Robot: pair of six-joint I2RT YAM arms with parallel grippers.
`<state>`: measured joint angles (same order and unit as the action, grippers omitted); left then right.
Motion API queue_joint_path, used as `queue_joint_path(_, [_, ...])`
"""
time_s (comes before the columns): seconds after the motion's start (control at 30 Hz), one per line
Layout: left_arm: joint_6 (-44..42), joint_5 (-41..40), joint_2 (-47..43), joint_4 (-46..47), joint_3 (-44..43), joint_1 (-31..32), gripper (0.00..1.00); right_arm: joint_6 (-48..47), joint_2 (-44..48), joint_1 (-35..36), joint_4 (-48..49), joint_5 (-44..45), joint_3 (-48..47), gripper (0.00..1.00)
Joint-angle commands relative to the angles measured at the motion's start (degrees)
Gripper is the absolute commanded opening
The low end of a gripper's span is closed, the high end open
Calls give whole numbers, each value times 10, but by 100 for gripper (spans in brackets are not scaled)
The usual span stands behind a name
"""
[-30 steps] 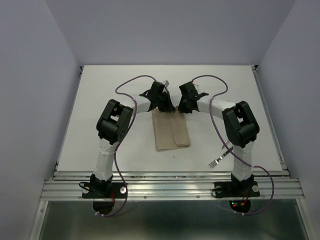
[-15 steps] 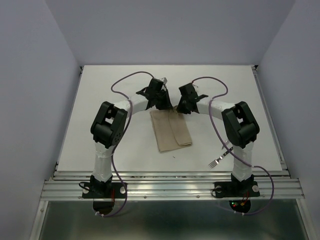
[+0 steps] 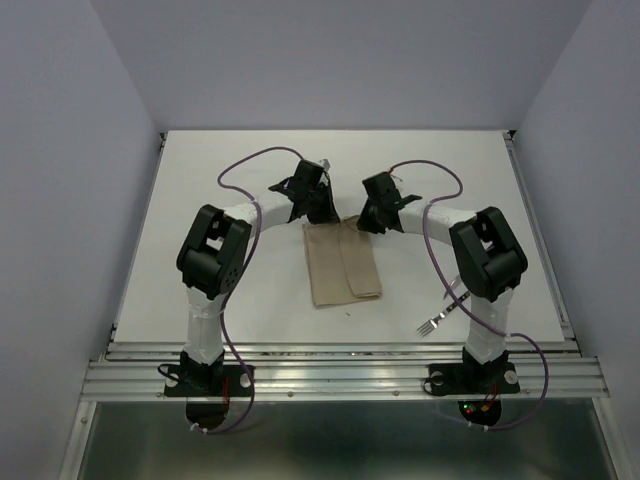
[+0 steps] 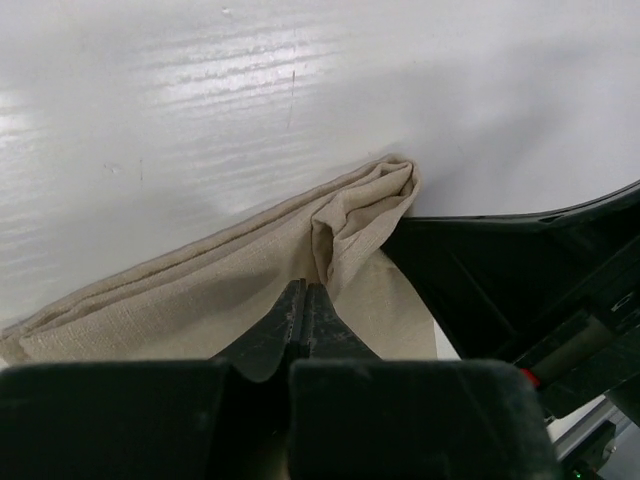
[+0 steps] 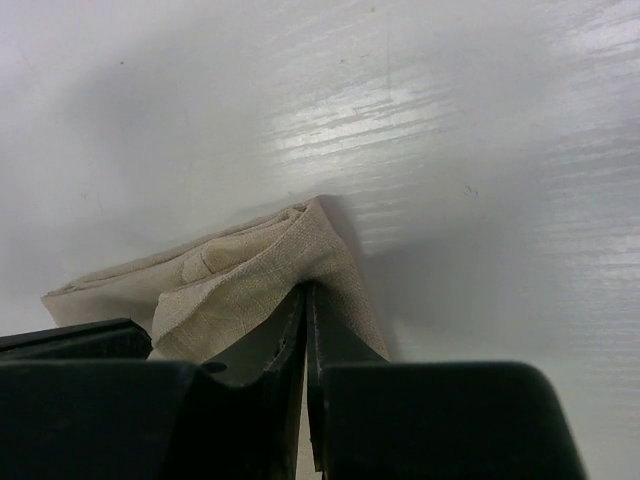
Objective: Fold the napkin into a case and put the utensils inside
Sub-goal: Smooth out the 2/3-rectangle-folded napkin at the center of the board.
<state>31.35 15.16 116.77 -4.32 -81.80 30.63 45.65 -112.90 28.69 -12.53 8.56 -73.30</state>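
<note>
I see both closed tight: left end effector (image 4: 305, 292) holds nothing, just over the napkin, and right end effector (image 5: 305, 292) pinches the far edge of the folded napkin (image 3: 343, 268) on the counter (image 3: 160, 250).

1. Shut in on three sides by plain, pale lilac-grey surfaces: left wall (image 3: 60, 150), back wall (image 3: 340, 60), right wall (image 3: 600, 130), all bare and matte.
2. Between them, a broad, flat white counter (image 3: 230, 160), faintly grained in the close wrist views.
3. Along the near edge, silver aluminium rails (image 3: 340, 372) in parallel strips; down the right side, a thinner side rail (image 3: 543, 250).
4. At the far corners, small black brackets (image 3: 161, 137).
5. Below the rails, a dark glossy panel (image 3: 340, 440).
6. Lit softly from above: streaked pale glare (image 5: 350, 110) across the counter, with gentle grey shadows.
</note>
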Motion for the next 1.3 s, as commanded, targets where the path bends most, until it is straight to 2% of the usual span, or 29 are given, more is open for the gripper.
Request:
queue_joint_path(0.0, [7, 23, -58, 24, 23, -3, 0, 8, 14, 1, -46, 2, 24, 8])
queue_joint_path(0.3, [32, 70, -73, 71, 38, 0, 0, 9, 22, 1, -48, 3, 28, 9])
queue_joint_path(0.43, [36, 83, -45, 82, 23, 4, 0, 8, 22, 1, -48, 1, 28, 9])
queue_joint_path(0.83, [10, 68, 68, 44, -71, 1, 0, -2, 34, 1, -51, 2, 32, 9])
queue_joint_path(1.27, [-16, 55, 78, 44, -71, -2, 0, -24, 93, 1, -57, -5, 38, 10])
